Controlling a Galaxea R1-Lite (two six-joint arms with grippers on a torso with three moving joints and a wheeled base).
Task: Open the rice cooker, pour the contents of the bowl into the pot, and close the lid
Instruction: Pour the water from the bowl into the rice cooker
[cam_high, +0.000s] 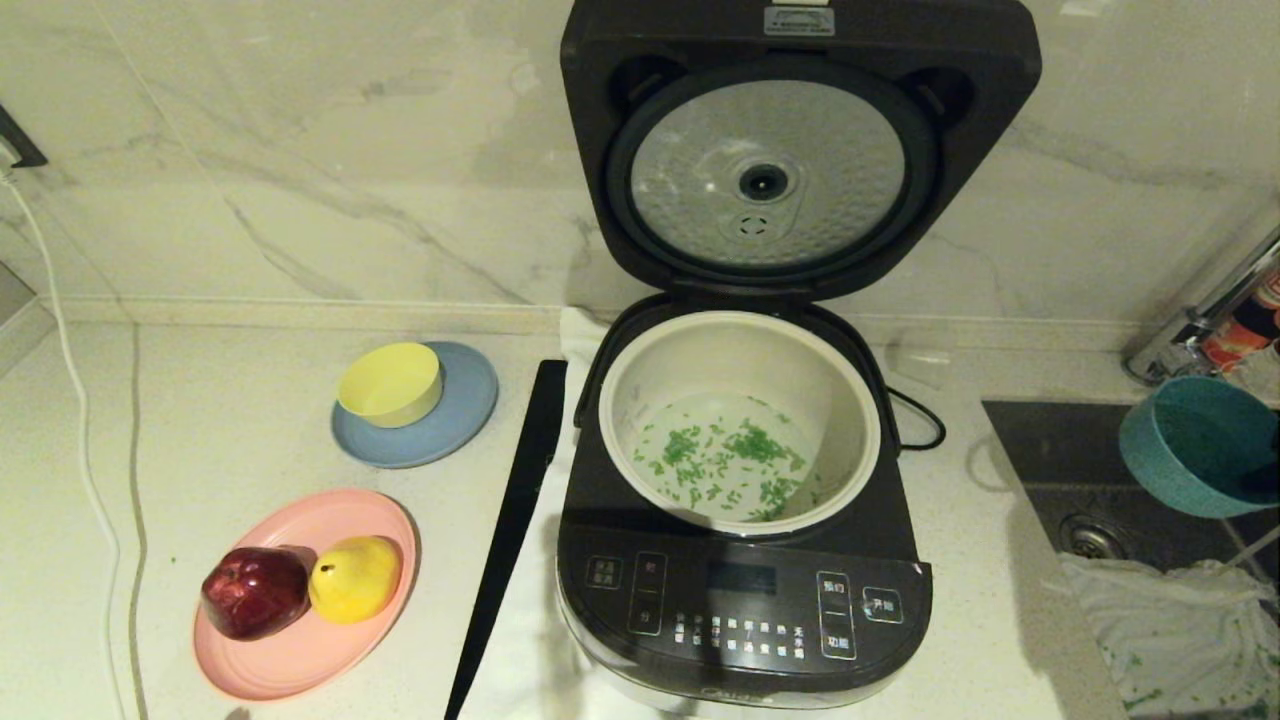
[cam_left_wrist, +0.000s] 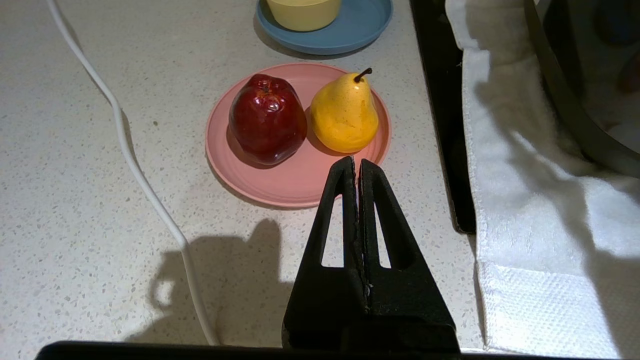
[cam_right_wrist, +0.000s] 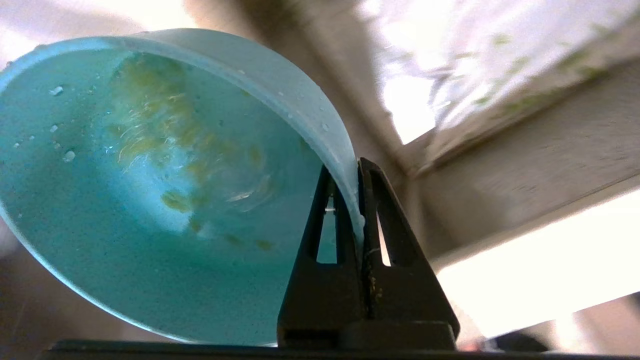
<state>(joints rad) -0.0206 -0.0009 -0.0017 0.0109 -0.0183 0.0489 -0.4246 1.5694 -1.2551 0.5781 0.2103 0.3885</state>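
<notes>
While the lid (cam_high: 800, 150) stands raised on its rear hinge, its dimpled silver round plate faces forward above the rice cooker (cam_high: 745, 600), a dark rounded-square body with a glossy front panel of white-labelled buttons. Seated in the body is the pot (cam_high: 740, 420), round, deep and cream-white with a wide rim; the contents (cam_high: 725, 460), small bright green flakes, lie scattered across its wet floor. Well to the right of the cooker, above a dark sink (cam_high: 1060, 480), the bowl (cam_high: 1195, 445) is held tilted: smooth teal plastic, round, beaded with droplets and streaked with green residue inside. The right gripper (cam_right_wrist: 356, 172) pinches the bowl's thin wall between its black triangular fingers. The left gripper (cam_left_wrist: 356, 162), fingers pressed together, hangs over the speckled counter (cam_left_wrist: 75, 200) near a pink plate (cam_left_wrist: 280, 185).
</notes>
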